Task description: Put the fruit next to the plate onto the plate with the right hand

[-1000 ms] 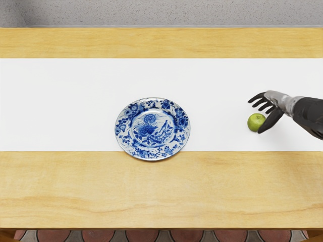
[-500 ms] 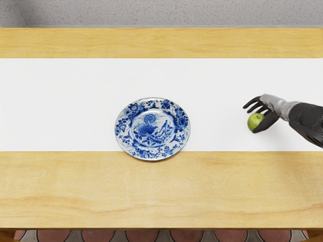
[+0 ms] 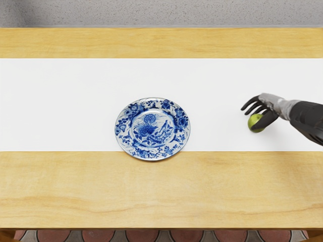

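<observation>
One broad band of bare wood, the near side of the table [image 3: 151, 191], fills the lower part of the head view and carries nothing. Beyond it runs a white runner [image 3: 75, 101], and everything that matters sits on this.

The plate [image 3: 120, 132], blue and white, lies flat near the runner's near edge, about midway across, with nothing on it. Well apart from it, toward the right, the fruit [image 3: 254, 122] rests on the runner: small, round and green.

The right hand [image 3: 263, 110] is over the fruit, its arm [image 3: 308, 118] coming in from the right edge. The fingers [image 3: 251, 105] are spread and reach past the fruit's far side, while the thumb [image 3: 268, 120] lies across its right flank and hides part of it. No closed grip shows; the hand looks unclenched and cupped about the fruit. The left arm does not show.

Farther off lie a second band of wood and then a grey ground.

The step in hand looks like the grasp itself, with nothing yet carried. Next the fingers would need to curl down until they oppose the thumb, since a round fruit may roll off if pressed from one side. Then comes a lift and a long carry leftward to the plate.
</observation>
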